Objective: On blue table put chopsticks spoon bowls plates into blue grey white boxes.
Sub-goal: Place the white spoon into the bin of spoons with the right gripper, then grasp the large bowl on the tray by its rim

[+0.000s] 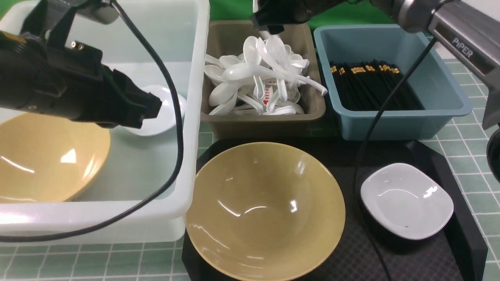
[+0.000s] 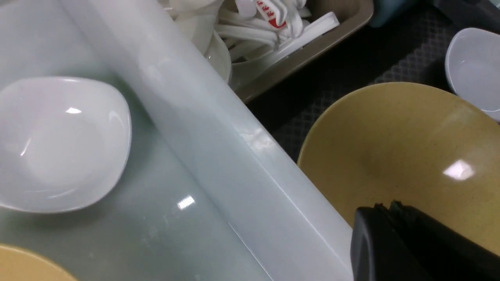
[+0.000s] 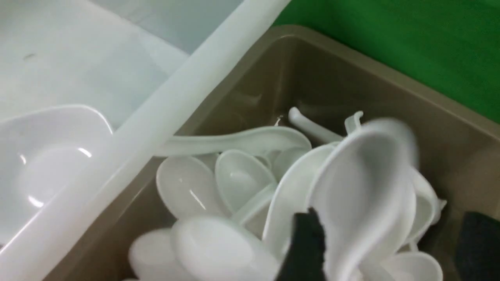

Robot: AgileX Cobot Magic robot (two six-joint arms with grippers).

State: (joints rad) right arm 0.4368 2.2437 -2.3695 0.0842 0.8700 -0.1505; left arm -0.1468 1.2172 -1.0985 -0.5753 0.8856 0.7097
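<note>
Plain green backdrop (image 1: 230, 9) at the rear.

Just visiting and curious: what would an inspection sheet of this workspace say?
Surface: tiled table, black tray on it.
Job's things: yellow bowl and white plate on tray; second bowl and second plate in white box; spoons in grey box; chopsticks in blue box.
Clutter: nothing seen.
Claws: left claw shut, empty, near white box; right claw open above grey box, blurred spoon between fingers.
Cables: black cable across white box; second cable over tray.
Surroundings: green backdrop.
</note>
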